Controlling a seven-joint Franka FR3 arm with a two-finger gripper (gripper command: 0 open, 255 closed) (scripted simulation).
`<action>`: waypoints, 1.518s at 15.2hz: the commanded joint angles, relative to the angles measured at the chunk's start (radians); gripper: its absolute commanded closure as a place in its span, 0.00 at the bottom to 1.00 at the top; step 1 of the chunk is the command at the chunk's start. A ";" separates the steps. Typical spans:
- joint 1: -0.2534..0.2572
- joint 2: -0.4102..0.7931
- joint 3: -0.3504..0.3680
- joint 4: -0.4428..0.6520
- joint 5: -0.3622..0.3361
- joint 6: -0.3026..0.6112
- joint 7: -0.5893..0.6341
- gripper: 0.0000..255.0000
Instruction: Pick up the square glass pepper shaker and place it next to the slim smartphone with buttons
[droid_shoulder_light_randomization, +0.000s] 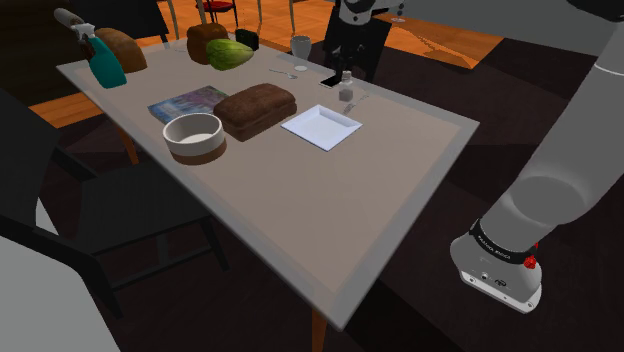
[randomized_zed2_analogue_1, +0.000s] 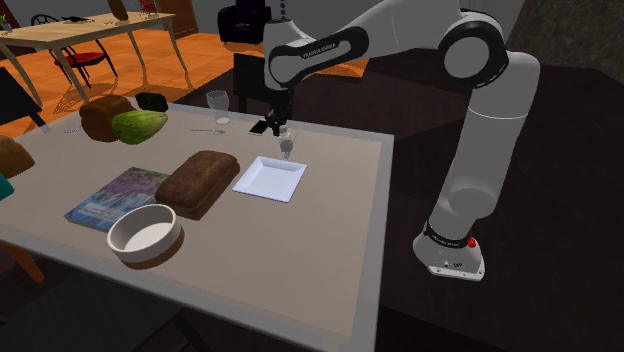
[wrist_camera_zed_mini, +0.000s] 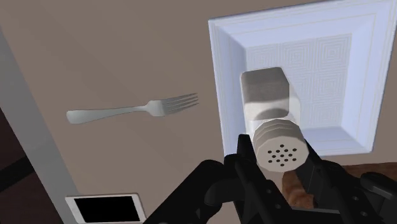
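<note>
Grasping the pepper shaker (wrist_camera_zed_mini: 272, 105) between its fingers, the pincer (wrist_camera_zed_mini: 280, 160) appears to have the pick done; setting it on the tabletop (wrist_camera_zed_mini: 114, 57) beside the smartphone (wrist_camera_zed_mini: 105, 209) is left

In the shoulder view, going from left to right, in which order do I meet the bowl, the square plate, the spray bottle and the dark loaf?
Teal spray bottle, round white bowl with brown outer wall, dark brown rectangular bread loaf, flat white square plate.

Both exterior cameras overlook the table (droid_shoulder_light_randomization: 400, 190); wrist looks down.
</note>
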 joint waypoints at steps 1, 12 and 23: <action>-0.019 0.059 -0.014 0.073 0.006 -0.014 -0.036 1.00; -0.136 0.453 -0.054 0.605 0.049 -0.155 -0.194 1.00; -0.201 0.764 -0.054 1.024 0.066 -0.264 -0.245 1.00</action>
